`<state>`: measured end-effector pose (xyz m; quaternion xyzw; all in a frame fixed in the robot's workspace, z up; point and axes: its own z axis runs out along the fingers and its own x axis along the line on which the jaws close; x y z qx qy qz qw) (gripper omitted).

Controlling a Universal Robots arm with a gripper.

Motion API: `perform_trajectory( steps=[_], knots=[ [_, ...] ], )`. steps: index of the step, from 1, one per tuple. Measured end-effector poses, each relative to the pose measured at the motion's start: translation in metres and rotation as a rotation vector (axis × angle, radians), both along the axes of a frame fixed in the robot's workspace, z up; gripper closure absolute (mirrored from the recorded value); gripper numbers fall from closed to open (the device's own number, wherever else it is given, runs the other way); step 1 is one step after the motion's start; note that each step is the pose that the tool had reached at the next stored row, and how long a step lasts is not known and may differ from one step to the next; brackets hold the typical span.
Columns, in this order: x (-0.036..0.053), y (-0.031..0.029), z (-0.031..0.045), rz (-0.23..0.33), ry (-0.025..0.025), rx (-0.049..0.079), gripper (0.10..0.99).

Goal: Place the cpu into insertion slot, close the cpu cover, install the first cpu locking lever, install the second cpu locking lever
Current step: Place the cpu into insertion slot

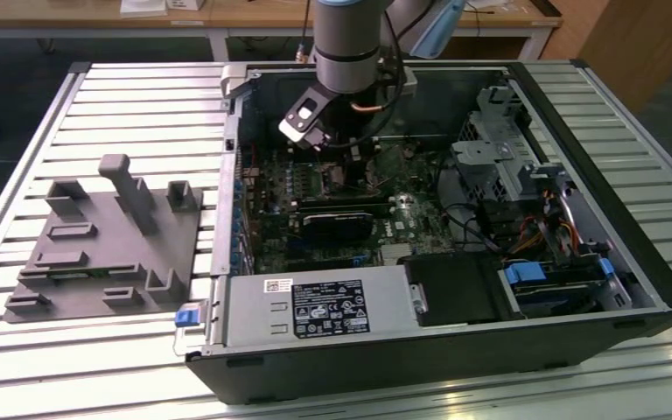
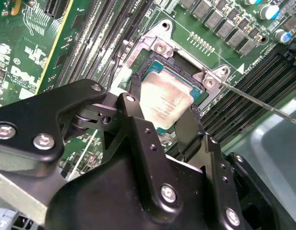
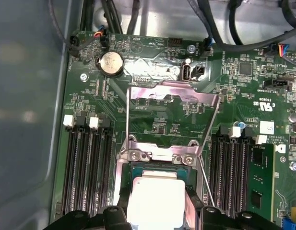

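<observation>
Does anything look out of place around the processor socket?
Nothing looks damaged. The cpu cover is swung open away from the cpu, which sits square over the insertion slot under the gripper.

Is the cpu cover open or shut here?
Open: the cpu cover stands swung back off the insertion slot, leaving the cpu uncovered.

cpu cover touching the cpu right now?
Apart. In the first wrist view the cpu cover stands swung open on its hinge, board showing through its window; the cpu lies uncovered beyond the hinge.
</observation>
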<state>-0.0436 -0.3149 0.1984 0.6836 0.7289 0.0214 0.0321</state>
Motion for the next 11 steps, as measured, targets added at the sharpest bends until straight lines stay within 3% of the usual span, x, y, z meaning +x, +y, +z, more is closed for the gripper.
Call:
perform_trajectory(
  steps=[11],
  knots=[
    [0.0000, -0.0002, -0.0033, 0.009, 0.0006, 0.000, 0.557]
  ],
)
